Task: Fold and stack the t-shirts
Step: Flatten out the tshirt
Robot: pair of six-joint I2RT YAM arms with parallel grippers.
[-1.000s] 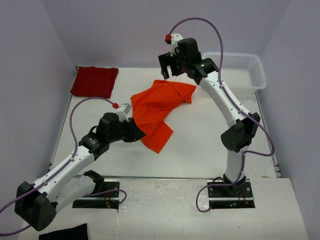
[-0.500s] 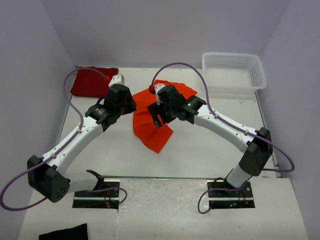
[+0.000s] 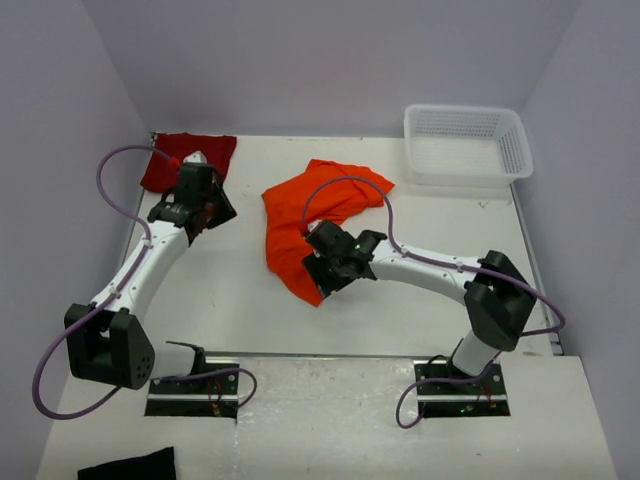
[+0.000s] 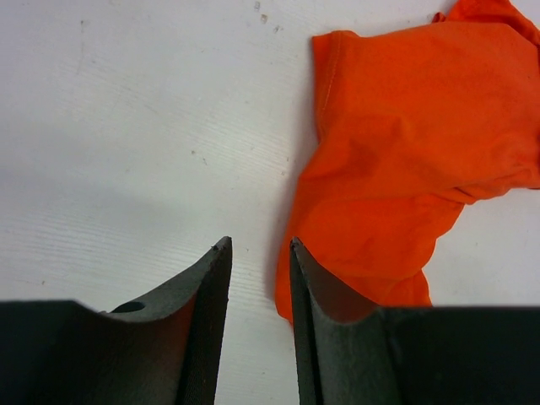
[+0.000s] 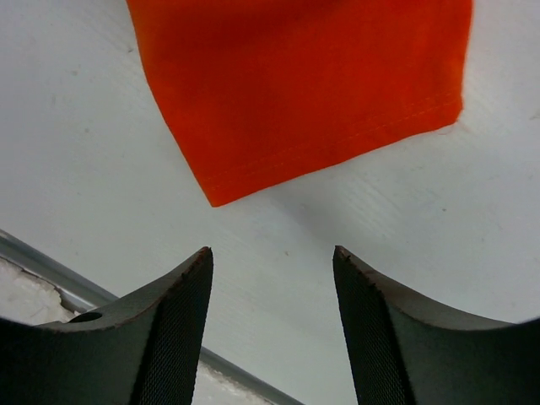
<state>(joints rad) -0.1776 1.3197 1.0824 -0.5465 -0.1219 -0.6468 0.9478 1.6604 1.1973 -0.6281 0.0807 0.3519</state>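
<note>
Right hand (image 5: 272,249), jaws apart, just short of orange t-shirt (image 5: 295,84) corner.

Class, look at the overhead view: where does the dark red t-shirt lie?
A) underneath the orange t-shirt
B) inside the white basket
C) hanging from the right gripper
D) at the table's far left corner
D: the dark red t-shirt lies flat at the far left corner of the table, apart from the orange t-shirt and the white basket.
</note>
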